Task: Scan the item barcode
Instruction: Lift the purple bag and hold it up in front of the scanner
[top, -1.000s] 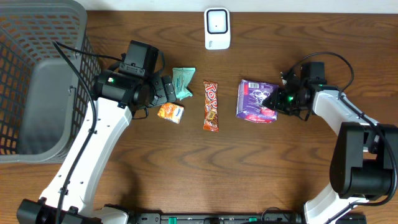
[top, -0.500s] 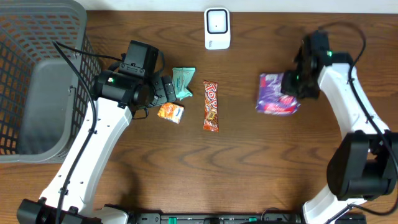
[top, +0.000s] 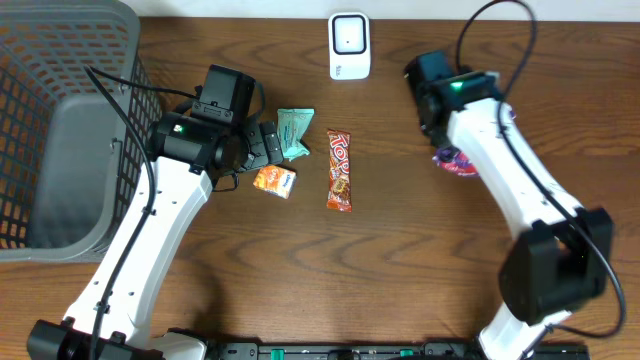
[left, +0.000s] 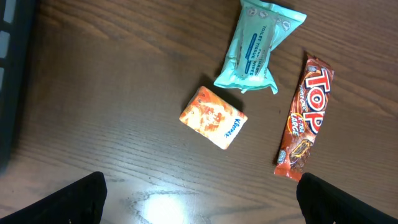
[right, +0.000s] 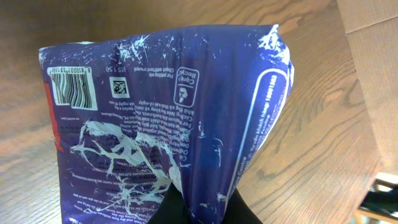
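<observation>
Right tool (right: 200, 206) clamped tight on purple packet (right: 155, 106), barcode (right: 69, 87) upper left in wrist view. Left tool (left: 202, 199) spread wide, holding nothing.

"top" on bar (left: 305, 118), "toilet tissue" on pack (left: 257, 46)

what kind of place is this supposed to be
Probably a mock shop checkout on a wooden table: a white barcode scanner, a grey mesh basket, and packaged goods like the TOP chocolate bar and a barcoded purple bag.
</observation>
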